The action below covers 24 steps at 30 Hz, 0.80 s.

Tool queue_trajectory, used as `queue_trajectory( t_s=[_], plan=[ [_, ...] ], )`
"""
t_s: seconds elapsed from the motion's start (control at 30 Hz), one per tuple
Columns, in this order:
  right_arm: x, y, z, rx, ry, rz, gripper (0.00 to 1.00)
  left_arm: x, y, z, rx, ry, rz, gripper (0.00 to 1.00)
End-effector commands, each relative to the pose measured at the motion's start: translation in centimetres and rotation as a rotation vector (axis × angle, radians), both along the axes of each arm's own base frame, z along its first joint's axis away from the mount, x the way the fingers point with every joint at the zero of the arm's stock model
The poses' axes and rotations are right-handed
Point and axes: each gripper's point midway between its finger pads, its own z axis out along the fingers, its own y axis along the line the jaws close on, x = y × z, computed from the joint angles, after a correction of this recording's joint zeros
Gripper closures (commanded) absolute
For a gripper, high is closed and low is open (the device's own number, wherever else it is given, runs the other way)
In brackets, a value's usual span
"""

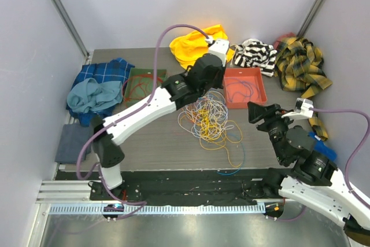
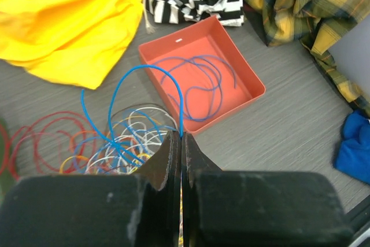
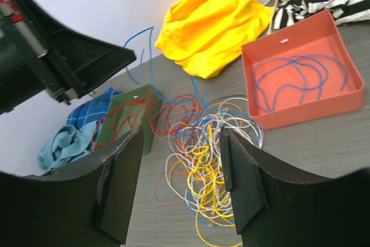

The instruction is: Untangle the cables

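The cables (image 1: 211,121) lie in a tangled pile of yellow, white, orange, red and blue loops mid-table; they also show in the left wrist view (image 2: 124,143) and the right wrist view (image 3: 214,154). My left gripper (image 1: 215,82) hangs over the pile's far edge. In the left wrist view it (image 2: 181,136) is shut on a blue cable (image 2: 181,117) that arcs up out of the pile. My right gripper (image 1: 257,111) is open and empty to the right of the pile, which shows between its fingers (image 3: 182,166).
An orange-red tray (image 1: 261,82) holding loose blue cable sits behind the pile on the right. A green tray (image 1: 132,73) with red cables is on the left. Cloths lie around: yellow (image 1: 193,44), striped (image 1: 254,55), yellow plaid (image 1: 300,65), blue (image 1: 95,88).
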Motion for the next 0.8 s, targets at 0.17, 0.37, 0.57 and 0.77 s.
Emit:
queue_trajectory(
  t_s=[0.17, 0.37, 0.57, 0.77],
  plan=[
    [-0.9, -3.9, 0.3, -0.002, -0.013, -0.127, 0.36, 3.9, -4.1, 4.2, -0.17, -0.099, -0.041, 1.0],
    [-1.7, -6.0, 0.9, 0.014, -0.045, -0.175, 0.36, 5.6, -5.2, 5.8, -0.212, -0.132, -0.04, 1.0],
    [-1.8, -7.0, 0.6, -0.008, -0.047, -0.214, 0.36, 6.1, -8.2, 4.4, -0.255, -0.121, -0.105, 1.0],
    [-2.0, -7.5, 0.0, -0.01, -0.048, -0.229, 0.36, 7.7, -10.2, 1.0, -0.262, -0.119, -0.11, 1.0]
  ],
)
